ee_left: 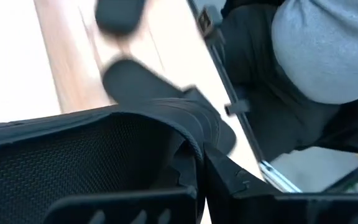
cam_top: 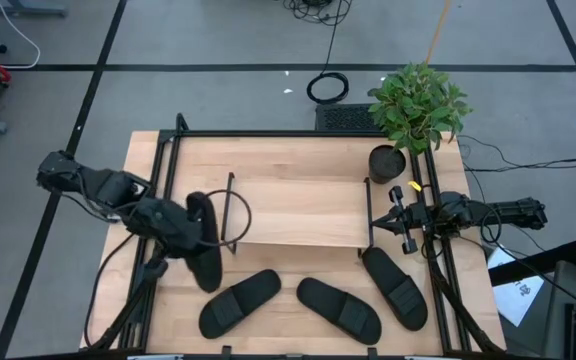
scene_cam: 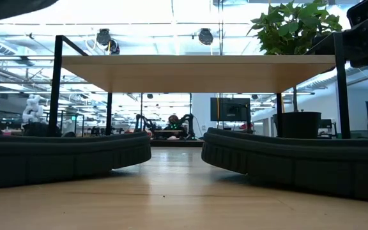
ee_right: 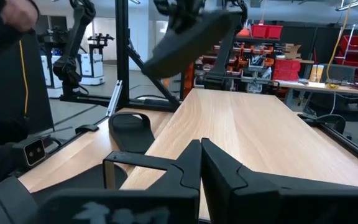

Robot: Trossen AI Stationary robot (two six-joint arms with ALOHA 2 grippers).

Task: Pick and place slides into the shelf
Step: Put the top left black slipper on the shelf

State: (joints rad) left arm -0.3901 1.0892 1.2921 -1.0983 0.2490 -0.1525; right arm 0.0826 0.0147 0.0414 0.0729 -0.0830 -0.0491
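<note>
Overhead, the left gripper [cam_top: 206,262] hangs above the left front part of the wooden surface [cam_top: 268,160], its jaws clenched on one black slide [cam_top: 204,250] that it holds clear of the wood, just beside the left wire frame of the shelf [cam_top: 298,210]. From the right wrist view that same held slide [ee_right: 191,38] shows lifted and tilted in the air across the surface. The left wrist view looks along the held slide's ribbed strap [ee_left: 135,143], with two more slides blurred farther off on the wood.

Three other slides lie on the surface in front of the shelf: one angled at front left [cam_top: 240,302], one at front centre [cam_top: 339,309], and one at front right [cam_top: 395,287] whose far end sits by the shelf's right front corner. In the low view two of them [scene_cam: 56,160] [scene_cam: 299,163] fill the foreground, with the shelf's light plank top [scene_cam: 197,70] spanning above.

The right gripper [cam_top: 400,222] waits at the right side of the surface beside the shelf's right frame, jaws clenched on nothing. A potted plant [cam_top: 416,105] stands at the back right corner
</note>
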